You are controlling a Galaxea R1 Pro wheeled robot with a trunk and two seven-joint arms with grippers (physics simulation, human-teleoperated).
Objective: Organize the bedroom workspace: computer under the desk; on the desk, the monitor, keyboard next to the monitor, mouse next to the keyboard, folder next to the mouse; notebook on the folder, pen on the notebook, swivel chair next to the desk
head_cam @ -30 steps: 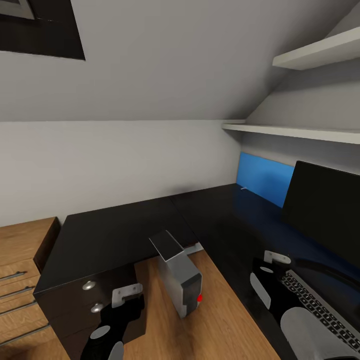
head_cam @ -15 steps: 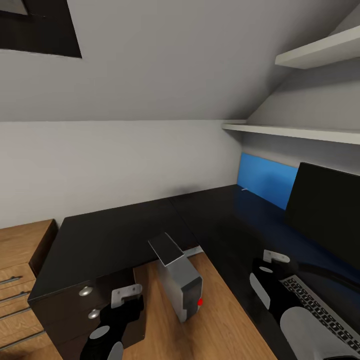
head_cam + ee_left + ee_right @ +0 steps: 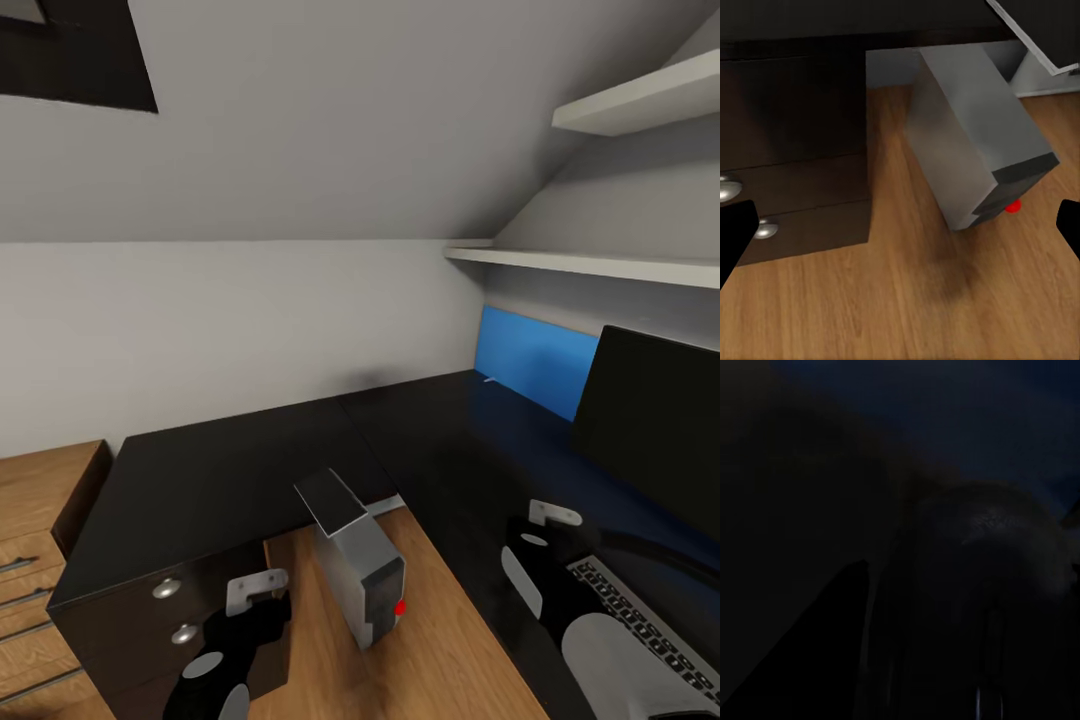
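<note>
The grey-silver computer (image 3: 357,562) stands on the wood floor in the desk's inner corner, its back end under the glossy black desk (image 3: 250,460). In the left wrist view the computer (image 3: 975,142) lies just ahead of my open left gripper (image 3: 900,229), whose fingertips (image 3: 735,236) sit at the frame's edges. The monitor (image 3: 655,420) stands on the desk at the right, and the keyboard (image 3: 640,625) lies before it. My right arm (image 3: 540,565) hovers over the desk beside the keyboard; its wrist view is dark. Mouse, folder, notebook, pen and swivel chair are out of view.
A black drawer unit (image 3: 165,610) with round knobs stands left of the computer, close to my left arm (image 3: 240,630). A light wood cabinet (image 3: 40,520) is at the far left. The blue back panel (image 3: 535,360) and white wall shelves (image 3: 590,262) are at the right.
The view has barely changed. Both arms and the computer keep their places.
</note>
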